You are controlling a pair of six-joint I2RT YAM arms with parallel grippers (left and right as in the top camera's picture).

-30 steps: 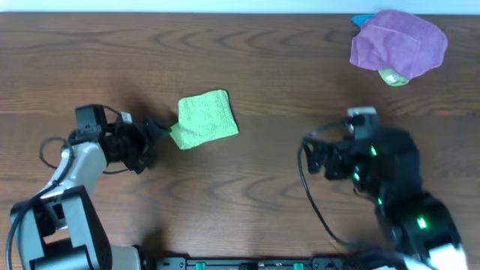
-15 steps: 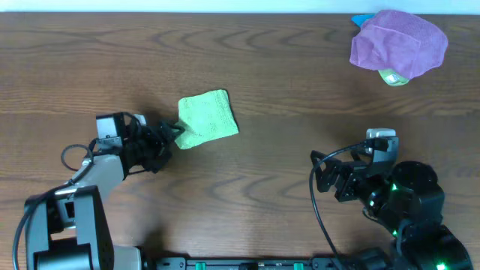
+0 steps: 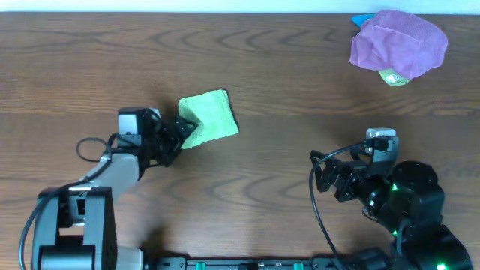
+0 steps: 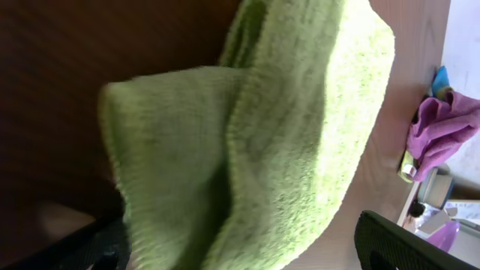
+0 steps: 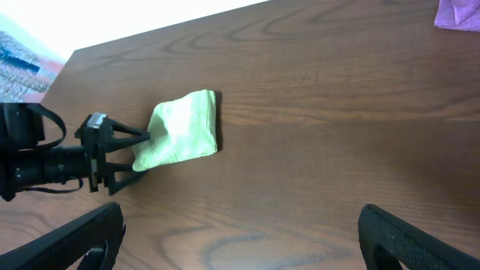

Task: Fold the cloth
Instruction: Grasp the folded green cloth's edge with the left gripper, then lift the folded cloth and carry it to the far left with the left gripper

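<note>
A green cloth [image 3: 208,117] lies folded on the wooden table, left of centre. It fills the left wrist view [image 4: 300,127] and shows small in the right wrist view [image 5: 182,129]. My left gripper [image 3: 183,132] is open, its fingers on either side of the cloth's lower left corner [image 4: 240,259]. My right gripper [image 3: 324,171] is open and empty, high at the right, far from the cloth; its fingers frame bare table [image 5: 240,247].
A purple cloth [image 3: 399,43] lies bunched over a small object at the far right corner, with a blue edge behind it. It shows at the right of the left wrist view [image 4: 442,135]. The left arm [image 5: 45,169] shows in the right wrist view.
My left gripper has moved right, from beside the cloth to around its lower left corner. My right arm drew back toward the front edge, then held still.
</note>
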